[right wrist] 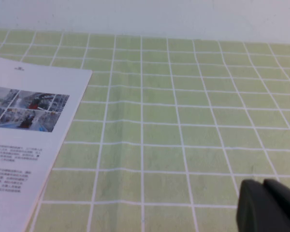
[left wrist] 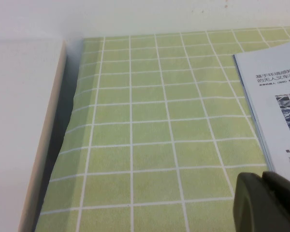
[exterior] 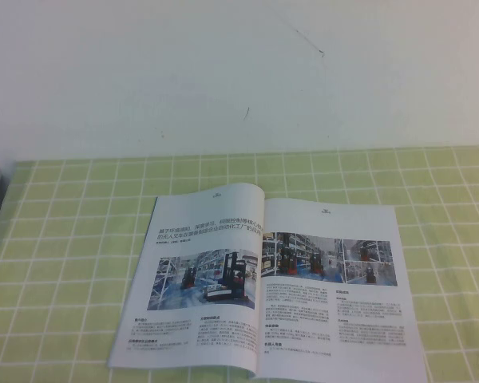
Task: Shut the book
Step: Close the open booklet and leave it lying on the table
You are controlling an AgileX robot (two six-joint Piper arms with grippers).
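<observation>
- The book (exterior: 263, 287) is lying open and face up on the table (exterior: 80, 239), on the near middle part of the green cloth with the white grid.
- Both pages are spread out. The left one is bowed up a bit toward the spine, and the right one is lying flatter.
- Warehouse photos with forklifts are printed across both pages, with a big headline on the left page and columns of small text underneath.
- Only a dark bit of the left tool (left wrist: 268, 203) is seen, in the left wrist view. It's held low over the cloth, just beside the outer edge of the book's left page (left wrist: 275, 96). Whether it's open or closed can't be told.
- Same story for the right tool (right wrist: 268, 205): a dark corner is seen in the right wrist view, over bare cloth and well apart from the right page (right wrist: 24, 125). How far open it is can't be told either.
- A white slab (left wrist: 19, 121) is parked along the table's left edge, and a white wall (exterior: 223, 72) is seen behind the table.
</observation>
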